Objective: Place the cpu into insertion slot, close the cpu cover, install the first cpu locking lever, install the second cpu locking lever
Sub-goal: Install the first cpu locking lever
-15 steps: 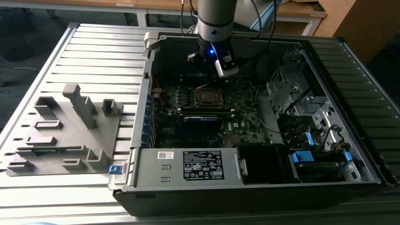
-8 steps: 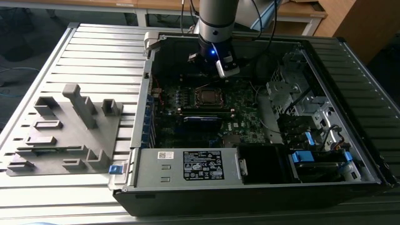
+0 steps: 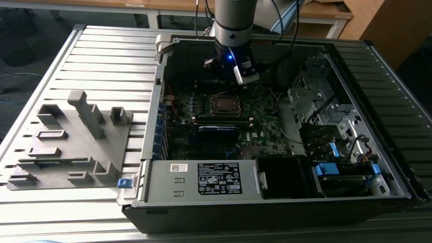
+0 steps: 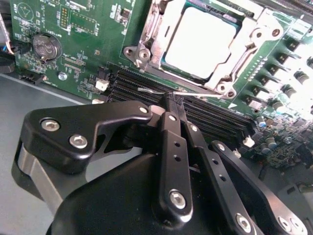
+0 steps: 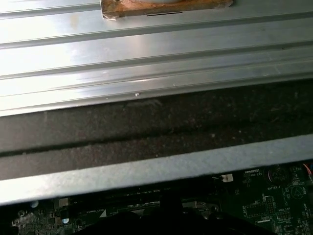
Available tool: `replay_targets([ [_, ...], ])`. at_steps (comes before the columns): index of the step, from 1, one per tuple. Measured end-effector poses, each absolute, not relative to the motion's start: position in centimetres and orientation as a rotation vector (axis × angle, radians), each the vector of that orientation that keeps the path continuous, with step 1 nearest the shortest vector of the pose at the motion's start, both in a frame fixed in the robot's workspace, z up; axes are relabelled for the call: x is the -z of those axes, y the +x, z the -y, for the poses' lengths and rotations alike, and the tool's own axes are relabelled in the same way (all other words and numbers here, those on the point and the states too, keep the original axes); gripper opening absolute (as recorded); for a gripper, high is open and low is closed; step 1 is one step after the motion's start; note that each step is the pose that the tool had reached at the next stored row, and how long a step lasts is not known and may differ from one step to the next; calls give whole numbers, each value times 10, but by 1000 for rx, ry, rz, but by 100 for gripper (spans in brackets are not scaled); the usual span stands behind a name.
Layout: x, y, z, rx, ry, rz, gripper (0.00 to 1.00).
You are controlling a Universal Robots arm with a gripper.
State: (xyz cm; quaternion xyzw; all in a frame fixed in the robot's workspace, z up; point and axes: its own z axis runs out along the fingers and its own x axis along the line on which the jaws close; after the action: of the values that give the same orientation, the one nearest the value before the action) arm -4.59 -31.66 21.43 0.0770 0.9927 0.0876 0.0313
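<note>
The hand [image 4: 169, 101] had its two black fingers pressed together, their tips right at a thin wire locking lever [image 4: 151, 90]. Whether the wire was pinched between them I could not tell. In the exterior view the hand [image 3: 244, 75] hung inside the open computer case [image 3: 378, 50], which lay on the slatted metal tabletop [image 3: 101, 55], just beyond the insertion slot [image 3: 223, 104]. On the green motherboard [image 4: 73, 49] the cpu cover [image 4: 155, 34] lay flat on the slot, and the cpu [image 4: 205, 41] showed pale through its square cut-out. By my reading, placing the chip and closing the cover were done and the work had reached the levers. The wire by the fingertips lay low along the socket's edge, though I could not tell if it was latched.
</note>
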Motion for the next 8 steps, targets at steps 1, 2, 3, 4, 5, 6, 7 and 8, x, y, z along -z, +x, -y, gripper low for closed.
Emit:
replay_targets([
  [1,-214,-46,317,-270,237,-3058,11],
  [2,-214,-46,317,-270,237,-3058,11],
  [3,-214,-46,317,-270,237,-3057,11],
  [4,-213,-46,316,-271,237,-3054,11],
  [5,-212,-46,317,-270,235,-3050,11],
  [6,-212,-46,317,-270,234,-3045,11],
  [7,-211,-46,317,-270,233,-3039,11],
  [8,-211,-46,317,-271,232,-3036,11],
])
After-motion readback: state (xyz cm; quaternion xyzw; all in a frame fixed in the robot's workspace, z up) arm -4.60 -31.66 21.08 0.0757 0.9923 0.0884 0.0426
